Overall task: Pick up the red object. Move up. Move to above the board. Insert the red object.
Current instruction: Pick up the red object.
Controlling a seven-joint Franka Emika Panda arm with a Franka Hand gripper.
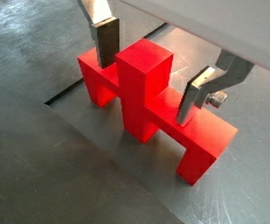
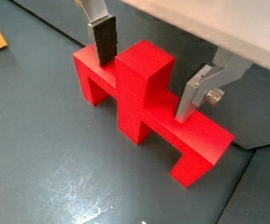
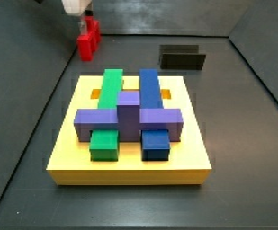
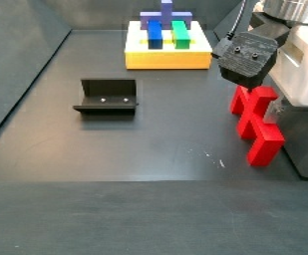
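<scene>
The red object (image 1: 148,96) is a bright red comb-shaped block that stands on the dark floor with its middle prong pointing up. It shows in both wrist views (image 2: 143,92) and in both side views (image 3: 89,38) (image 4: 256,125). My gripper (image 1: 147,89) is lowered over it and open. Its silver fingers (image 1: 106,42) stand on either side of the middle prong, with a gap on each side. The yellow board (image 3: 129,157) lies apart from it and bears green, blue and purple blocks. The board also shows in a side view (image 4: 169,62).
The dark fixture (image 4: 107,97) stands on the floor between the board and the near edge, and shows in a side view (image 3: 183,58). Grey enclosure walls ring the floor. A white robot body (image 4: 303,60) stands beside the red object.
</scene>
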